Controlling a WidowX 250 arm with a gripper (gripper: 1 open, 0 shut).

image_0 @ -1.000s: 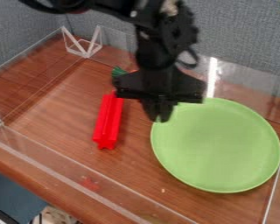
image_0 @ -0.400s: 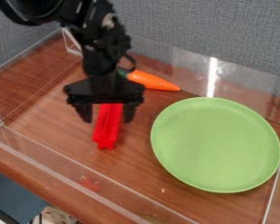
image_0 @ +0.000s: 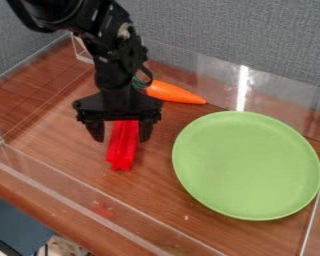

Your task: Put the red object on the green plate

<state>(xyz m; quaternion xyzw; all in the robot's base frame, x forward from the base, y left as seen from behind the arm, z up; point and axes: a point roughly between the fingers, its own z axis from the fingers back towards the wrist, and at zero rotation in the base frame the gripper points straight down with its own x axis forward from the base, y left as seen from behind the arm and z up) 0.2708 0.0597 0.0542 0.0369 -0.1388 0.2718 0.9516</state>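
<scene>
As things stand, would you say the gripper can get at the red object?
Probably yes: the open gripper hangs right over the red object, its jaws spread either side of the bar's far end, nothing between. The carrot lies clear behind.

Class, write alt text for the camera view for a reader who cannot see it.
A black robot gripper, open, hangs over a red bar lying on a wooden table. An empty green plate sits to its right, an orange carrot behind.

- Long, ridged, bright red plastic-looking bar [image_0: 123,147]: matt to slightly satin finish.
- Large round light-green plate [image_0: 247,165]: smooth, plastic-looking, soft sheen.
- Brown wooden tabletop [image_0: 49,125]: visible grain, polished, reflective.
- Clear acrylic-like walls [image_0: 263,88]: transparent, glossy.
- Black robot gripper [image_0: 119,126]: matt, hard-looking casing.
- Orange carrot [image_0: 175,94]: smooth, plastic-looking, slight gloss.
</scene>
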